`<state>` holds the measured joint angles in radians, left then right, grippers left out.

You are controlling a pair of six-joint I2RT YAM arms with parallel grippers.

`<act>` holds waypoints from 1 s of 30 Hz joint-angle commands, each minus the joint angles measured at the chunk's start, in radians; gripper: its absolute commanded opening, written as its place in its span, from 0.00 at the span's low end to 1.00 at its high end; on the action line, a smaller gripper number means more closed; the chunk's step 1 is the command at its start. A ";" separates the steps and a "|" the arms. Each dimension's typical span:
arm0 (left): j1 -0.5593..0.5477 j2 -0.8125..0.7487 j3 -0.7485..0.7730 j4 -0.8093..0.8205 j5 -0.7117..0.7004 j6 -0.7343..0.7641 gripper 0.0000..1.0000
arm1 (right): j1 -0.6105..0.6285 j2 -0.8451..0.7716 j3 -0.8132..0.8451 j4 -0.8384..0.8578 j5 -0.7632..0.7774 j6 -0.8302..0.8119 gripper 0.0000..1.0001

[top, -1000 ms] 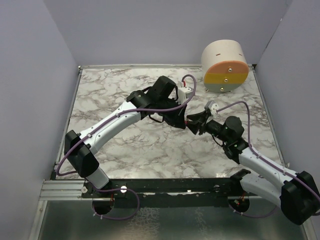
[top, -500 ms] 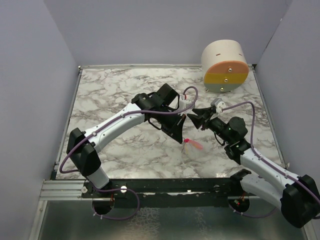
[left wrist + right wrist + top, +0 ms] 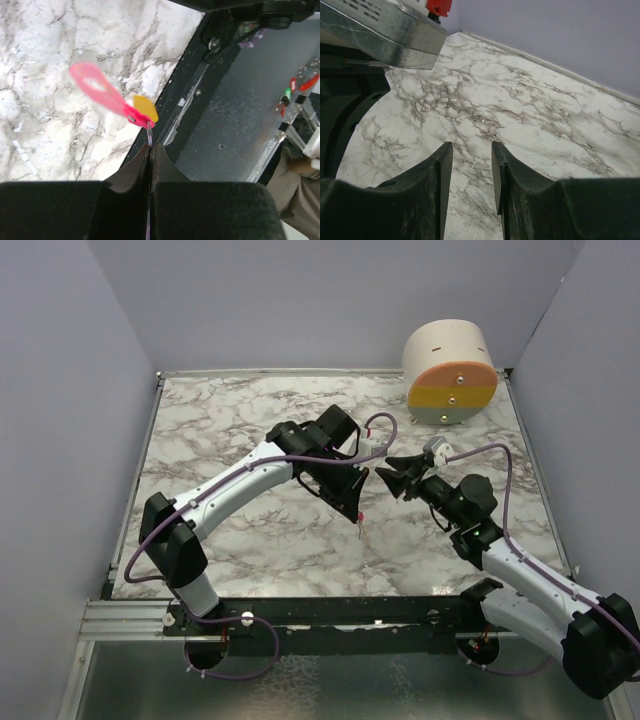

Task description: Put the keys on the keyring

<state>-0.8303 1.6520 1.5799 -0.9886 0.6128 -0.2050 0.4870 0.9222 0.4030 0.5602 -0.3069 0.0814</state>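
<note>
Pinching keyring (image 3: 149,137) in closed left gripper (image 3: 151,151); right gripper (image 3: 472,152) jaws part-open.

Shows a white worktop (image 3: 225,415) veined in grey. Carries one loose thing: a big cream cylinder (image 3: 450,370), on its side in the far right corner, flat face banded orange, yellow and grey, turned toward the near edge. Ends there at a black rail (image 3: 330,608).

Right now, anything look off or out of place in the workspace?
Nothing spilled or damaged. One oddity: the pink piece and yellow piece dangle in the air from the keyring pinched in the shut left gripper; the pink one is blurred, possibly swinging. The right gripper is open and holds nothing.
</note>
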 commanded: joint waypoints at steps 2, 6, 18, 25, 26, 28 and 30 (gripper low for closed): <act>0.012 0.028 0.064 -0.077 -0.122 0.072 0.00 | -0.002 -0.019 0.036 -0.030 -0.103 -0.013 0.36; 0.021 0.043 0.085 -0.106 -0.169 0.104 0.00 | -0.002 -0.004 0.053 -0.045 -0.193 -0.027 0.34; 0.042 0.030 0.094 -0.117 -0.213 0.105 0.00 | -0.003 0.039 0.072 -0.042 -0.350 -0.045 0.37; 0.046 0.016 0.091 -0.116 -0.214 0.102 0.00 | -0.002 0.108 0.107 -0.058 -0.467 -0.052 0.40; 0.047 0.015 0.091 -0.116 -0.216 0.102 0.00 | -0.002 0.120 0.113 -0.061 -0.478 -0.055 0.40; 0.046 0.011 0.093 -0.116 -0.225 0.100 0.00 | -0.002 0.143 0.123 -0.065 -0.494 -0.055 0.40; 0.046 0.007 0.100 -0.116 -0.235 0.099 0.00 | 0.000 0.162 0.130 -0.070 -0.499 -0.057 0.40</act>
<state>-0.7872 1.6905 1.6470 -1.0878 0.4126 -0.1127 0.4870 1.0550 0.4965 0.5201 -0.7380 0.0425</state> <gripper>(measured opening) 0.014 0.403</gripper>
